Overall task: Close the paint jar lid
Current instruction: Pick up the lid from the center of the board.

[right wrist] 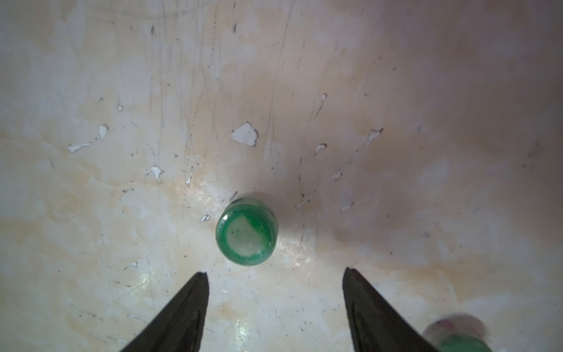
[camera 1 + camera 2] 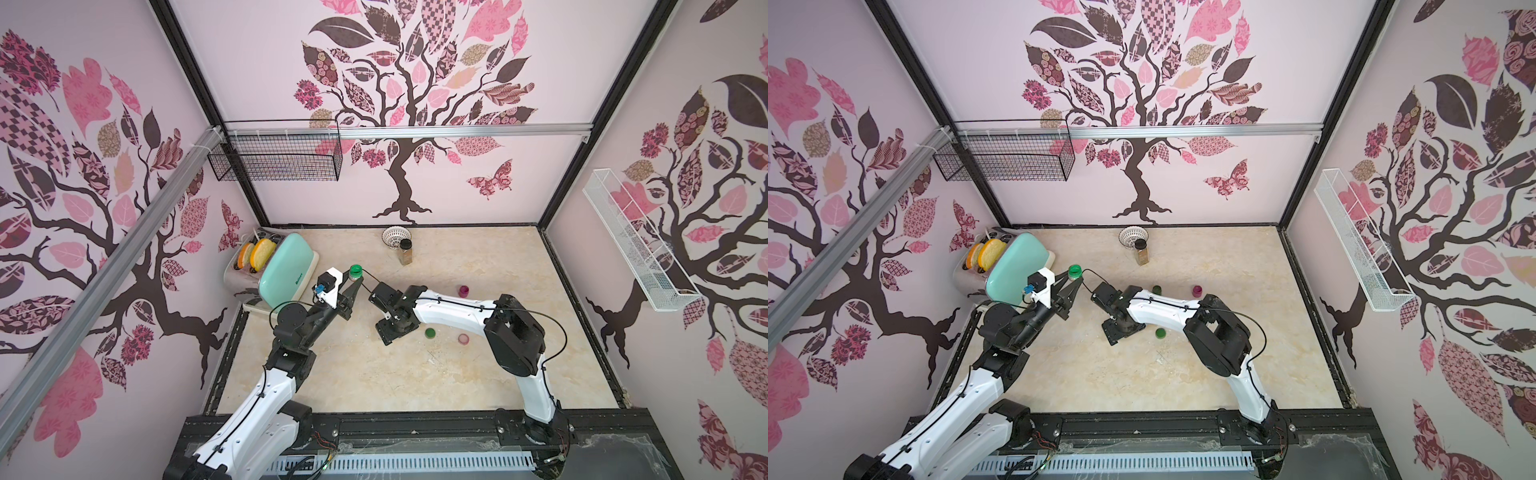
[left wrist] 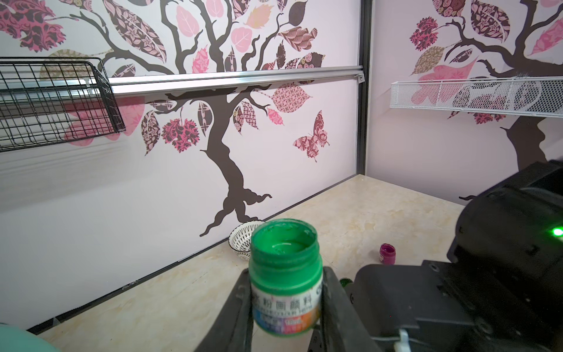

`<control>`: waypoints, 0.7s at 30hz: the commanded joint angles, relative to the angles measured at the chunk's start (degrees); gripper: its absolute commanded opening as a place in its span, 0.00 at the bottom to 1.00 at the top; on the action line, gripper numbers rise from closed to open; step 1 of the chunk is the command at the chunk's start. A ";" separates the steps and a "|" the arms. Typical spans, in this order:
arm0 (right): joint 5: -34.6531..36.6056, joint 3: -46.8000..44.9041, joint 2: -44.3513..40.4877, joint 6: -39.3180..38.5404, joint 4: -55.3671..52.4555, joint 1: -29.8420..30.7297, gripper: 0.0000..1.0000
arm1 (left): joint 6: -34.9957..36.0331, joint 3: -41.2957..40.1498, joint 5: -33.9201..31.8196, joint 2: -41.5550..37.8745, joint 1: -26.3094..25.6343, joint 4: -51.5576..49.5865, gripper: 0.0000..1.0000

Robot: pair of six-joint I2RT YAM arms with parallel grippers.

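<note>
Going from the left: the mint-green case (image 2: 286,257) beside the toaster (image 2: 235,276) had some small lettering on its side, too small for me to read.

Just right of that, your left pincer (image 3: 286,307) was pinching the green paint jar (image 3: 286,259) by its body. It held the jar upright, apparently lifted off the table (image 1: 122,152), with the mouth wide open and no lid on. The label (image 3: 285,300) showed Chinese characters, 粉画颜料 as far as I could make out, with one more half hidden at the edge. The tiny print on the colour blocks below was unreadable.

Moving right, your right pincer (image 1: 275,272) hung pointing down at the table with its jaws spread and nothing between them. The green lid (image 1: 246,233) lay on the table just ahead of the fingertips, untouched, and it looked open side up. Further right sat a purple jar (image 2: 464,289) and a pink lid (image 2: 463,339), which I'd say weren't part of your job.

My read is that you were at the lid pick-up. The next move called for centring over the lid and dropping low enough to catch that shallow rim. If it really was upside down, you'd also need to flip it before it met the jar's thread.
</note>
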 commanded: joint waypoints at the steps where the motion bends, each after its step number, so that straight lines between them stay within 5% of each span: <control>1: 1.27 2.67 1.43 1.21 0.19 0.51 0.71 | 0.47 0.52 -0.61 -0.96 0.18 -0.44 0.26; 21: 3.20 6.51 5.40 1.39 -1.48 1.78 0.53 | 0.82 0.39 -0.62 -1.16 0.18 -0.70 0.27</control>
